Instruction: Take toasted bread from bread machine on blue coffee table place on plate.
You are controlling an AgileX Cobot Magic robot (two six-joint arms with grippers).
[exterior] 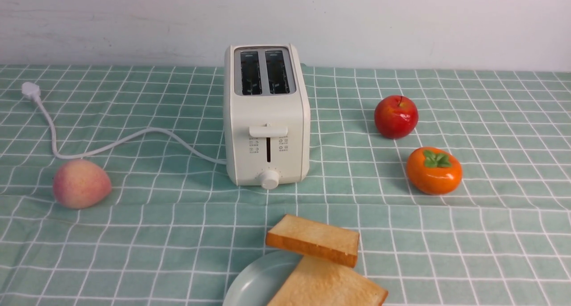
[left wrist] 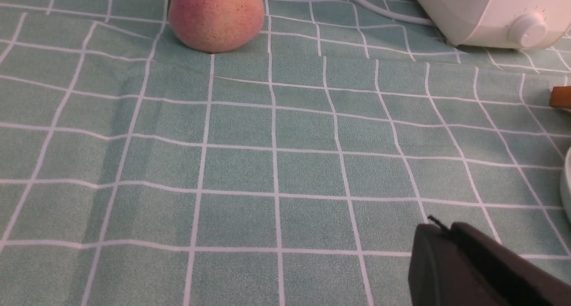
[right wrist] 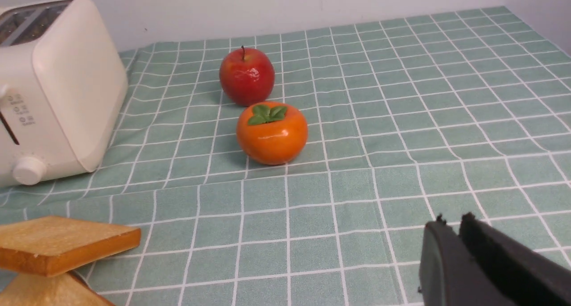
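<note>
Table under mint grid cloth, its far edge in view against the wall. Toaster stands centre-far, both slots dark and empty; its cord trails left to a loose plug. Plate at the near edge, mostly out of frame or hidden under toast: two slices stacked, the upper one overhanging the far rim, the lower cropped by the frame. Apple and persimmon sit right, a peach left. No arm shows in the front view. Left gripper appears only as dark fingertips pressed together, holding nothing, above bare cloth; right gripper likewise, a hairline slit between its tips.
</note>
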